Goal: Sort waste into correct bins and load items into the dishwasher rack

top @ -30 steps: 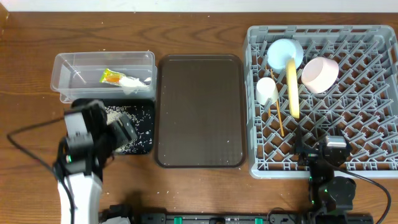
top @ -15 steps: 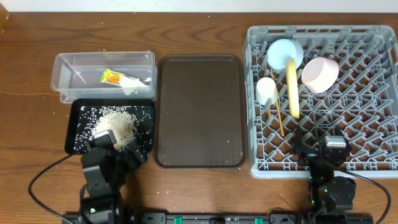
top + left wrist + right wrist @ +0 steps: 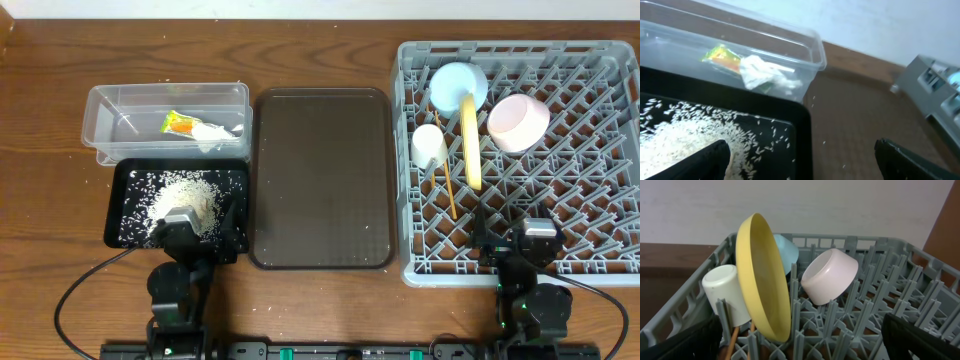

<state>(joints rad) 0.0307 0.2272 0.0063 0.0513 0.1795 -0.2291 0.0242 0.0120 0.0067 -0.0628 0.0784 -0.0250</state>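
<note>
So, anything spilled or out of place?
Minor only: a few stray rice grains lie outside the black tray, just past its right edge. Wrappers are in the clear tub, dishes in the rack; nothing else stands out.

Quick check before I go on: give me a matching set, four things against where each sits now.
1 snack wrapper
2 rice grains
3 yellow plate
4 pink bowl

A on edge in the dishwasher rack
B in the clear tub
C in the black tray
D tilted, right of the plate

Pairs: 1-B, 2-C, 3-A, 4-D
</note>
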